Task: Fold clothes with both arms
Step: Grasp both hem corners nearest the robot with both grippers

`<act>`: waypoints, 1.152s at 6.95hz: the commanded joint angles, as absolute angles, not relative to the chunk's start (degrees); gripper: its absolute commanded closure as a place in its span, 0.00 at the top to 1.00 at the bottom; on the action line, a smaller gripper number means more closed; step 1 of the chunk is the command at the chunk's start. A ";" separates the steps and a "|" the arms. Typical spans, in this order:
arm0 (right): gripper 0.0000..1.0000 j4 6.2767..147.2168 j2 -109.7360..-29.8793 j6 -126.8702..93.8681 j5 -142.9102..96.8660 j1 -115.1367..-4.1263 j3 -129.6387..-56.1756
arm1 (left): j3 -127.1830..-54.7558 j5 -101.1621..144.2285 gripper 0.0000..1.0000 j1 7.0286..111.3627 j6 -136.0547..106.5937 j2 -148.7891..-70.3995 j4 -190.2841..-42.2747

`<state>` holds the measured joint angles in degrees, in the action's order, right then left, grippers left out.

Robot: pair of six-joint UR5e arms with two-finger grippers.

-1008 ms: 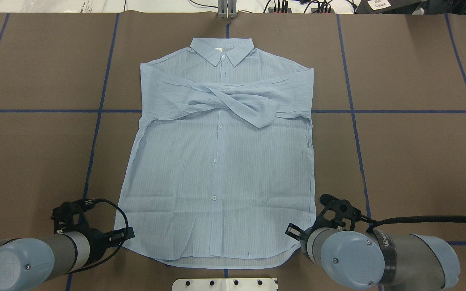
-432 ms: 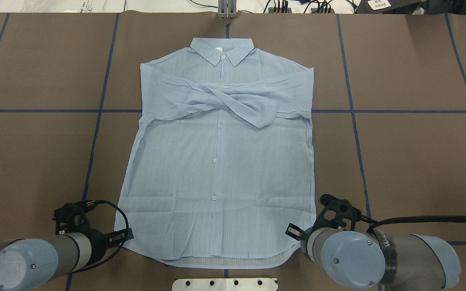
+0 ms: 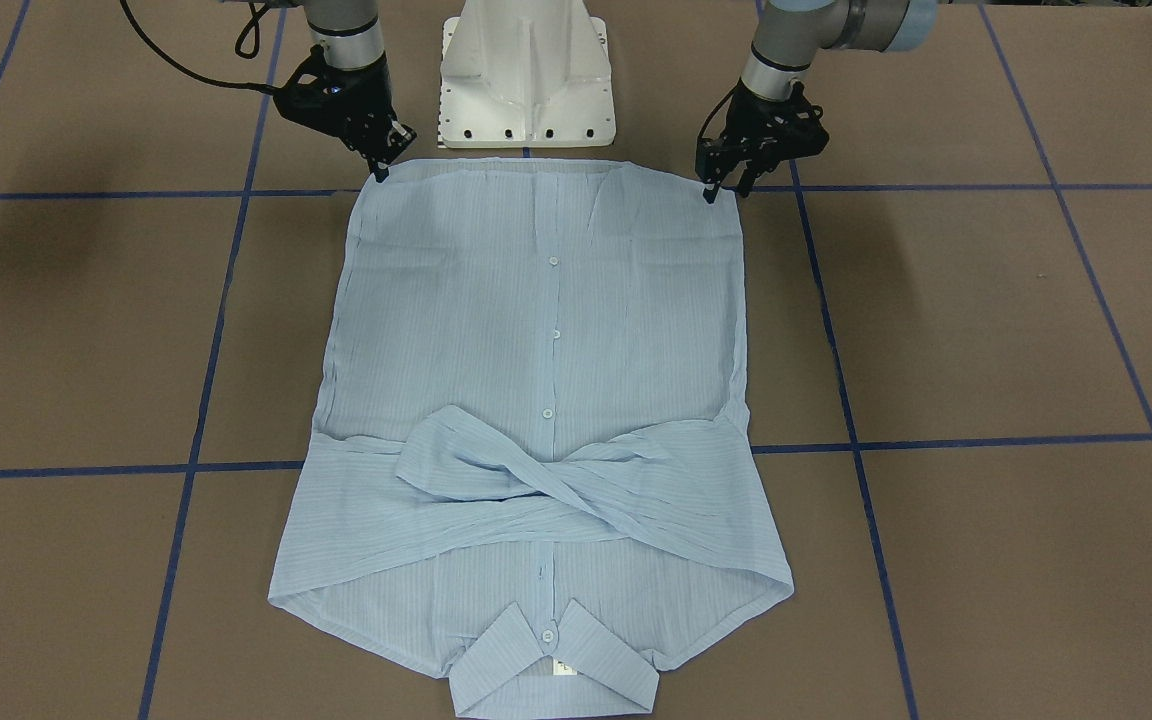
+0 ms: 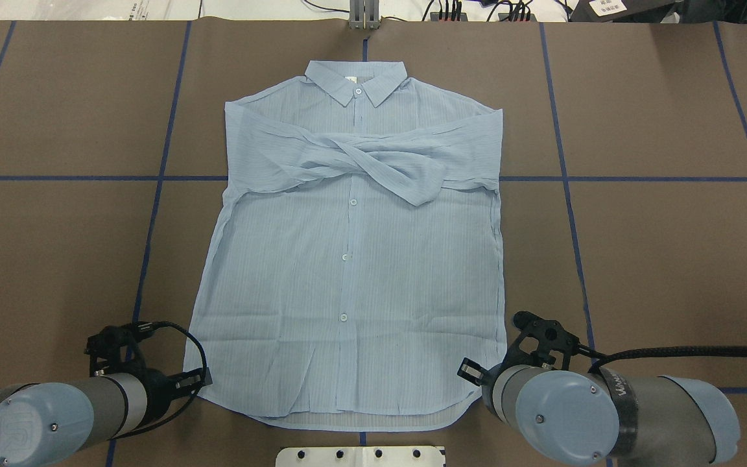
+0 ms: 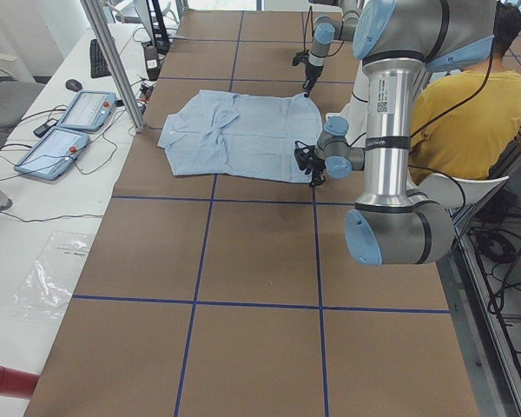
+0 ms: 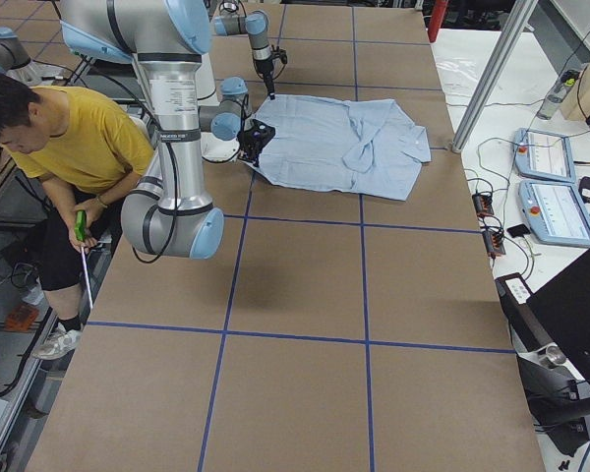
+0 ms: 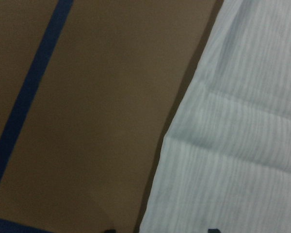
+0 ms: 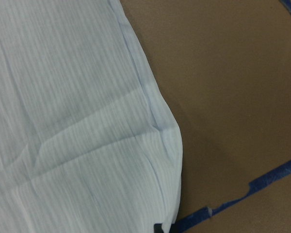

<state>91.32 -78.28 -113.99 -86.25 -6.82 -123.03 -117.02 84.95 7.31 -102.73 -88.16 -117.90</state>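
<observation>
White tag (image 4: 350, 80) inside shirt (image 4: 354, 272) collar

Left arm (image 4: 43, 421) dropped slightly toward the near table edge; its gripper (image 4: 195, 379) shifted marginally nearer the robot beside the shirt (image 4: 354, 272) hem corner.

Bare brown paper-covered surface (image 4: 659, 259) lies open left, right and far of the flat light-blue striped shirt (image 4: 354, 279). White metal pedestal base (image 3: 527, 75) stands just beside the near hem, between both hands.
</observation>
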 commanded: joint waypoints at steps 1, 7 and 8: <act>0.00 91.32 -78.75 -113.99 -86.22 -6.86 -123.57 | -119.51 86.91 0.00 7.56 -102.66 -88.07 -117.77; 0.00 91.32 -78.57 -113.99 -86.22 -6.77 -123.05 | -117.07 87.36 0.50 7.47 -102.74 -89.55 -117.77; 0.00 91.32 -78.49 -113.99 -86.05 -6.77 -123.22 | -117.33 87.45 0.51 7.56 -102.74 -89.82 -116.73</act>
<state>91.32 -78.55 -113.99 -86.19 -6.78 -123.13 -117.41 87.35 7.51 -102.74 -89.09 -117.51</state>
